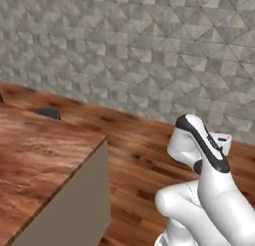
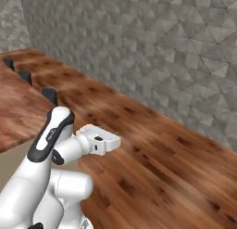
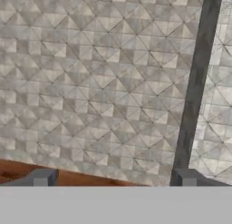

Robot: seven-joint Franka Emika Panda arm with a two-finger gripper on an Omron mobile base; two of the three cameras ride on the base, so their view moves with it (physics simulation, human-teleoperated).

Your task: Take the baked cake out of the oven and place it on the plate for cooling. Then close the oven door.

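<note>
Up close, spread fingers before tiled wall.

pincer spread wide (nothing held), facing tiled wall

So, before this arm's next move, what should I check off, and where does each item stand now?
1. Pincer open and empty: ok, its dark fingertips stand wide apart with nothing between them.
2. Oven ahead of the base: not ok, it faces a grey tiled wall.
3. Cake located: cannot tell.
4. Plate located: cannot tell.
5. Brown wooden counter apart from the white arm: ok.
</note>
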